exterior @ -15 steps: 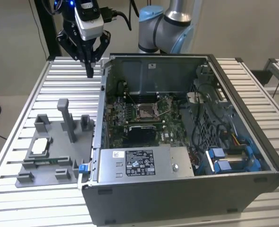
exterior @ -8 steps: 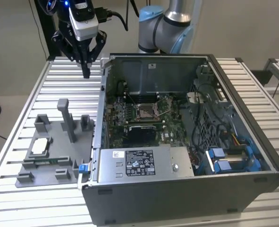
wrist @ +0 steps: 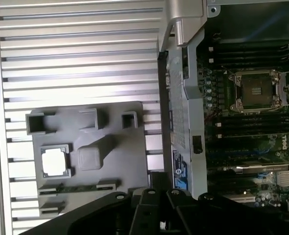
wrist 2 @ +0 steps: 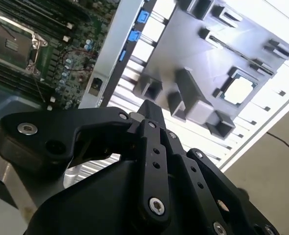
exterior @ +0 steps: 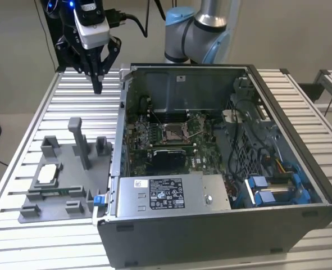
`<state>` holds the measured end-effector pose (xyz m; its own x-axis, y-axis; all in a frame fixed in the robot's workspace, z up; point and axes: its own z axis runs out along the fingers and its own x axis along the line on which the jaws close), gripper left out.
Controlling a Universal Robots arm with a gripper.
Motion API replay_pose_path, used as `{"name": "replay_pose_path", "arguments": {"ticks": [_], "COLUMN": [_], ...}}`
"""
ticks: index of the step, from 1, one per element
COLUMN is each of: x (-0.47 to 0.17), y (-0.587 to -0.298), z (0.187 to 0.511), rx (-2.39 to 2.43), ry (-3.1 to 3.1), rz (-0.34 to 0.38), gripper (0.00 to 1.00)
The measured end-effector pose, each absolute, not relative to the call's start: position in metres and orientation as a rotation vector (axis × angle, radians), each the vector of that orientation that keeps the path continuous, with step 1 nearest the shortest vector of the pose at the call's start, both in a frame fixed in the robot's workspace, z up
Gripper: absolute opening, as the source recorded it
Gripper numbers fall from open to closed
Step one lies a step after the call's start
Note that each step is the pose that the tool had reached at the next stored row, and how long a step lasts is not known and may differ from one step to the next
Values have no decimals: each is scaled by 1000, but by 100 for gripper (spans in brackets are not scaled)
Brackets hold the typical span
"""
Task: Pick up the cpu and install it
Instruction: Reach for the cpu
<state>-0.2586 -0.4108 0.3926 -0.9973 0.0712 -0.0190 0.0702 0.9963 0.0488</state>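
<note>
The cpu point(exterior: 49, 173) is a pale square chip lying flat in a recess of the grey fixture tray point(exterior: 70, 194), at the exterior view's left. Both wrist views show the cpu point(wrist 2: 238, 90) point(wrist: 55, 161) in its pocket. My gripper point(exterior: 97, 84) hangs high above the slatted table behind the tray, well apart from the chip, its black fingers drawn together to a point with nothing between them. The gripper point(wrist 2: 149, 108) point(wrist: 156, 181) looks the same in both wrist views. The metal-framed socket point(exterior: 173, 133) on the motherboard sits with its dark centre exposed.
The open computer case point(exterior: 222, 169) takes up the middle and the exterior view's right, its side wall point(exterior: 121, 112) rising beside the tray. A tall grey post point(exterior: 78, 140) and several blocks stand on the tray. The slatted table point(exterior: 19, 152) runs around both.
</note>
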Motion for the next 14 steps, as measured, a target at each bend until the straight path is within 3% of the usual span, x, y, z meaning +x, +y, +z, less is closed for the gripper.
{"name": "replay_pose_path", "arguments": {"ticks": [14], "x": [-273], "y": [-413], "z": [393], "rx": [110], "ry": [3118], "rz": [75], "gripper": [0]}}
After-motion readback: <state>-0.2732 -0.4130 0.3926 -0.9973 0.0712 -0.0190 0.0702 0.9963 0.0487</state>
